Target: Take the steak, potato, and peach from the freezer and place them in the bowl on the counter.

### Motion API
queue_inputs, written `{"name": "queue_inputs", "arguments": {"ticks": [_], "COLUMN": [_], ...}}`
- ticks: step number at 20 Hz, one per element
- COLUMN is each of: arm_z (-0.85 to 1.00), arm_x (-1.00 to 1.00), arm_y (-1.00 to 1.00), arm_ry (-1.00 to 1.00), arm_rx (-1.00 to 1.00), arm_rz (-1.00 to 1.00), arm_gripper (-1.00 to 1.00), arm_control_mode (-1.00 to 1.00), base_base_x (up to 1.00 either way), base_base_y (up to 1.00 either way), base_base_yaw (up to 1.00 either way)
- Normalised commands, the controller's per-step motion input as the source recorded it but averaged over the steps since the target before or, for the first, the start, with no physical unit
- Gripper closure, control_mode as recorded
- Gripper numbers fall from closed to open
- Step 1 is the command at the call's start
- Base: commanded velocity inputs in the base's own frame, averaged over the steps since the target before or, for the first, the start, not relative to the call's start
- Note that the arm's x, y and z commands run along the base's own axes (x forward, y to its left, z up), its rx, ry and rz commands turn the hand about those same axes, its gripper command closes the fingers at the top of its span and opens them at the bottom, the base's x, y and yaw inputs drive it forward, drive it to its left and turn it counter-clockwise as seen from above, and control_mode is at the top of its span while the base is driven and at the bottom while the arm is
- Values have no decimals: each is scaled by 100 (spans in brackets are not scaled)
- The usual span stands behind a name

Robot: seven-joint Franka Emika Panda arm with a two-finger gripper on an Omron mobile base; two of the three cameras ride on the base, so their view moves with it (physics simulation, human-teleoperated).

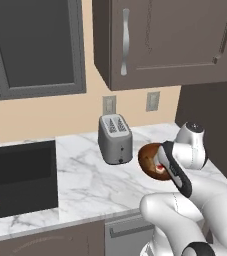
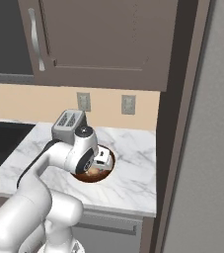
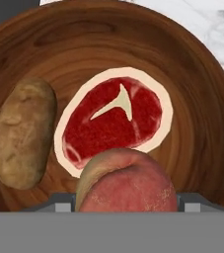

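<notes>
White veined marble made up the desk (image 1: 85, 175), with a toaster (image 1: 115, 138) standing by the back wall and a black sink (image 1: 17, 177) set in at the left. Near the toaster, toward the desk's right end, the bowl (image 2: 111, 170) was placed, and the claw (image 2: 99, 160) was held directly over it.

From the hand view, the peach (image 3: 128, 185) was seen gripped between the claw's tips, the jaws standing partly apart around its round body. It was hung just above the bowl's inside, well within the rim (image 3: 202, 74).

Straight below and just ahead of the peach, the steak (image 3: 113, 116) was laid flat on the bowl's floor. The potato (image 3: 22, 133) was lying beside the steak, near the bowl's wall, its long axis running roughly along the steak's edge.

So the one relation that mattered was vertical: the peach was already over its target. A release was judged to be the next move, and the fruit would likely land on the steak's near edge and might roll.
</notes>
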Motion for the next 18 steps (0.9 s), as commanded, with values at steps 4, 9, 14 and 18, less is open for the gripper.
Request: {"name": "queue_inputs", "arguments": {"ticks": [4, 9, 14, 18], "arm_z": [-12, 0, 0, 0], "arm_x": [14, 19, 7, 0], "arm_y": [0, 0, 0, 0], "arm_ry": [0, 0, 0, 0], "arm_rx": [0, 0, 0, 0], "arm_rz": [0, 0, 0, 0], "arm_gripper": [100, 100, 100, -100], "arm_control_mode": [-100, -100, -100, -100], "base_base_x": [0, 0, 0, 0], "base_base_y": [0, 0, 0, 0], "base_base_yaw": [0, 0, 0, 0]}}
